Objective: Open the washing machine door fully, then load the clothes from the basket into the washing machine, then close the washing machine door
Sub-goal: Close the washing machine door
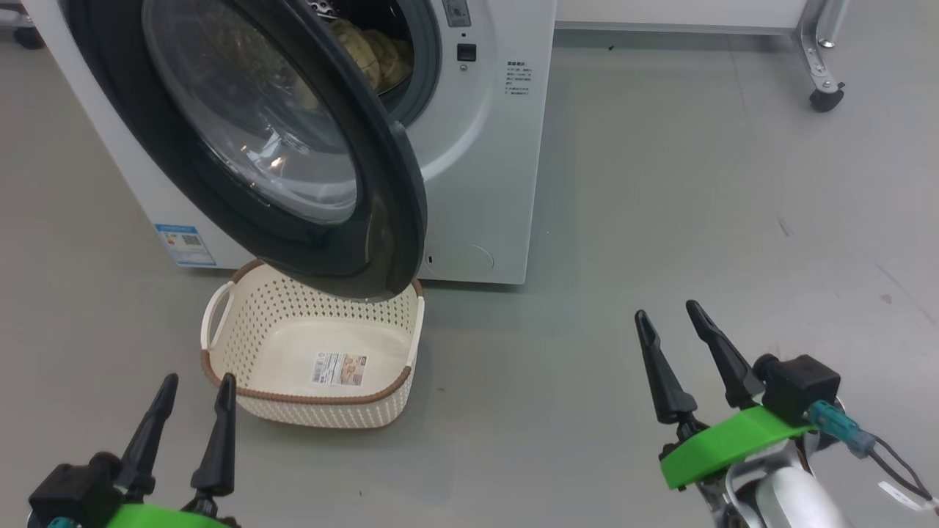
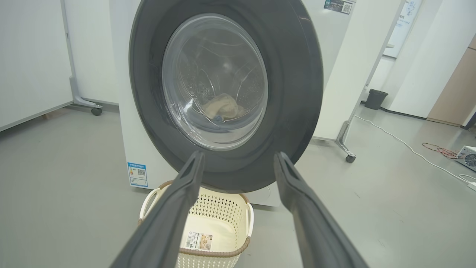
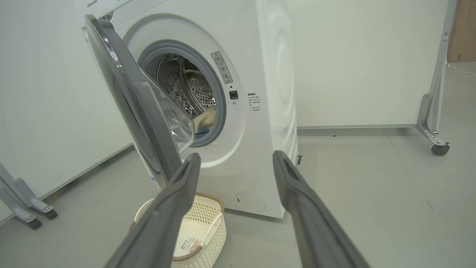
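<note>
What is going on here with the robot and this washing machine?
A two-armed robot is doing a laundry job. The pale clothes lie inside the drum of the washing machine, and the basket on the floor in front holds just a paper label. The door stands partly open, above the basket. The left tool and the right tool are both open, holding nothing, away from the door. Closing it remains.

Ahead of the left gripper (image 1: 200, 378), the far rim of the basket (image 1: 323, 414) is covered by the washing machine door (image 1: 381, 220). The clothes (image 1: 381, 59) are half hidden behind that door and blurred through its glass. The washing machine (image 1: 484, 147) is cut off at the top; the print on its blue label (image 1: 185, 244) is too small to be read.
</note>
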`<state>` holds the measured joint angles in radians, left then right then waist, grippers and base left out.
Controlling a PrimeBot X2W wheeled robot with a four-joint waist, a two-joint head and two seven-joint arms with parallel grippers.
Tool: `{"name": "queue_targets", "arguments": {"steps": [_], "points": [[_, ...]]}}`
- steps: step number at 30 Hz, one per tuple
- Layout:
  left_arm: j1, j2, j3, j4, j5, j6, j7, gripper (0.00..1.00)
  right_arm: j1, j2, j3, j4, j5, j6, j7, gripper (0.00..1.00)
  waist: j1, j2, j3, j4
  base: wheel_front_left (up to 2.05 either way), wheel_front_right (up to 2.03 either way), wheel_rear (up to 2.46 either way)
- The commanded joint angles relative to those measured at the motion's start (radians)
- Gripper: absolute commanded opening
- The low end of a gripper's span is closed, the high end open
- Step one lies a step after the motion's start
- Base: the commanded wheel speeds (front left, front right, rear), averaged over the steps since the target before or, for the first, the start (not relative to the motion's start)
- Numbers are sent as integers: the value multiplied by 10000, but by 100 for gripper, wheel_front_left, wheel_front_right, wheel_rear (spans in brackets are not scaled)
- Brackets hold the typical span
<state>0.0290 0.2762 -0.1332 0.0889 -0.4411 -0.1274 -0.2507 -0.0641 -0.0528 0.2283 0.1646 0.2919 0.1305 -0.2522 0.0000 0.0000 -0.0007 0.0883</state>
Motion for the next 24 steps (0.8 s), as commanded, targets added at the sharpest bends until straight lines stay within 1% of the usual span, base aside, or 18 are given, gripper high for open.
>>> {"name": "queue_targets", "arguments": {"steps": [1, 24], "points": [[-372, 236, 375, -261, 88, -30, -110, 100, -268, 26, 165, -296, 65, 2, -95, 100, 0, 0, 5, 4, 0, 0, 0], [-385, 199, 322, -219, 167, -32, -110, 100, -281, 26, 170, -262, 83, 2, -95, 100, 0, 0, 51, -1, 0, 0, 0]]}}
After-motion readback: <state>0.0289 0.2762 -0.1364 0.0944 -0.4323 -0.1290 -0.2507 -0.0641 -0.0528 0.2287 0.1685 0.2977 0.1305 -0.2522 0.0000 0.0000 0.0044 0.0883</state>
